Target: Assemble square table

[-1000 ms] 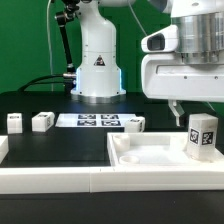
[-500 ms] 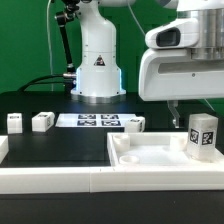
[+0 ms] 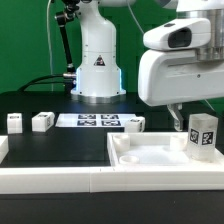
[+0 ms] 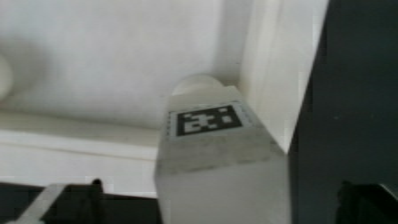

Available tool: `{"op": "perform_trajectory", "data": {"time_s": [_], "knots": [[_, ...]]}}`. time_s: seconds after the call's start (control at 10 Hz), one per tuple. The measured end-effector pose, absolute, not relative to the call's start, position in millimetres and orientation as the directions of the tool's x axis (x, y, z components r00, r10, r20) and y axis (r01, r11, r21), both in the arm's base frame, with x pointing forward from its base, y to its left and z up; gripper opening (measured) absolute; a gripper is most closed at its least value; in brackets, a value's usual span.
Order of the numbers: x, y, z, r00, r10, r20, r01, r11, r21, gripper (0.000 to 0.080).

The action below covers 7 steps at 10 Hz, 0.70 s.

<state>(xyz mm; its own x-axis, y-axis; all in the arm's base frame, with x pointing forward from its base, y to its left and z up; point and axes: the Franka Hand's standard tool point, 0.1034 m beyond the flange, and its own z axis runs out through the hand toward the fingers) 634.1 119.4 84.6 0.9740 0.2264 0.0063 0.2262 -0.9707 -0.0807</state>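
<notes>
Exterior view: the white square tabletop slab lies rim-up on the black desk at the exterior view's right, and one tagged block leg stands upright at its far right part. The pincer hangs just above this leg under the arm's bulky white hand; one finger shows beside the leg, apart from it. Three further legs rest on the desk in a row with the marker board, in front of the robot base. A long white rail edges the desk's near side. Wrist view: the same leg fills the centre, its marker tag facing the camera, over the slab's white floor and raised rim. The dark fingertips stand wide on either side of the leg, with clear gaps, gripping nothing.
</notes>
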Motion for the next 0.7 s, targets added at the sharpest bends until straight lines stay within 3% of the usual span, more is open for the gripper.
{"op": "perform_trajectory", "data": {"time_s": [0.2,0.3,0.4,0.5,0.7], "knots": [[634.1,119.3,84.5,0.974,0.225,0.006,0.225,-0.971,-0.081,0.0622],[634.1,119.3,84.5,0.974,0.225,0.006,0.225,-0.971,-0.081,0.0443],[634.1,119.4,84.5,0.977,0.214,0.005,0.213,-0.974,-0.082,0.0443],[634.2,118.4,84.4,0.98,0.201,0.004,0.2,-0.976,-0.081,0.0287],[634.3,118.0,84.3,0.995,0.101,-0.004,0.101,-0.992,-0.082,0.0289]]}}
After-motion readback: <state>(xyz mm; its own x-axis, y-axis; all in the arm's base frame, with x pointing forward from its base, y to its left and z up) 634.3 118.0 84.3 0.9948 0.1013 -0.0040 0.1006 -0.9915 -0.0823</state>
